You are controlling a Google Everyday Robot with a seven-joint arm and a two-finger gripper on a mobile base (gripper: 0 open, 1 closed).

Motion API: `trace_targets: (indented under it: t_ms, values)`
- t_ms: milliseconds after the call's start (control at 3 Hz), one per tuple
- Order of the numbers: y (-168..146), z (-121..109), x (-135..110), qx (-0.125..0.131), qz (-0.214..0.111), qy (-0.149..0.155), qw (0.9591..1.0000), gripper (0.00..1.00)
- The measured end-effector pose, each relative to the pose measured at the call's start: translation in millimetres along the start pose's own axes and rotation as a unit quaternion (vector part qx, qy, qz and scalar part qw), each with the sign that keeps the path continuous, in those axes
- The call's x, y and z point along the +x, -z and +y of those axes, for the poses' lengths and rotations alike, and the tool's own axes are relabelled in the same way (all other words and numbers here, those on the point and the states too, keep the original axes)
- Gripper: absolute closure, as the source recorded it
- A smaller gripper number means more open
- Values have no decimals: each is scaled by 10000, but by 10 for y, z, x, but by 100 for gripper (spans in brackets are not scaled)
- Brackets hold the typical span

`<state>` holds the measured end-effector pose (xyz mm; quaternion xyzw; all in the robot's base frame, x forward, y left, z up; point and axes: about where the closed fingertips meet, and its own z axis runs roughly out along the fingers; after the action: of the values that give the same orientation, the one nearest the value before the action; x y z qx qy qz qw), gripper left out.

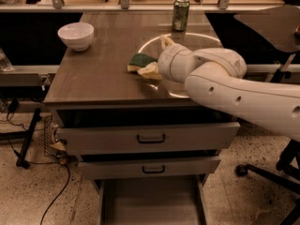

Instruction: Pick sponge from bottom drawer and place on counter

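The sponge (140,61) lies flat on the counter (101,64), dark green face up with pale yellow foam showing below, at the left rim of the white circle (199,36). My gripper (153,55) is right beside it on its right, open, with one pale finger (150,71) against the sponge's near right corner and the other finger (165,41) raised behind it. The bottom drawer (150,203) is pulled out at floor level, a bare grey tray. My white arm reaches in from the right.
A green drink can (180,13) stands at the back of the counter, behind the circle. A white bowl (76,35) sits at the back left. Two upper drawers with dark handles (151,138) are slightly open. A chair base (262,172) is on the floor at the right.
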<state>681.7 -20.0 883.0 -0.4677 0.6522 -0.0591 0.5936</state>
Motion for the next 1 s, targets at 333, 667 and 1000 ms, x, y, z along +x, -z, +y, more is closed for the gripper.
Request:
trace_targets:
  t_ms: [333, 667, 1000]
  values:
    - [32, -52, -14, 57, -33, -22, 10000, 0]
    - [161, -269, -33, 296, -159, -136, 9993, 0]
    - [629, -816, -201, 913, -627, -398, 9930, 0]
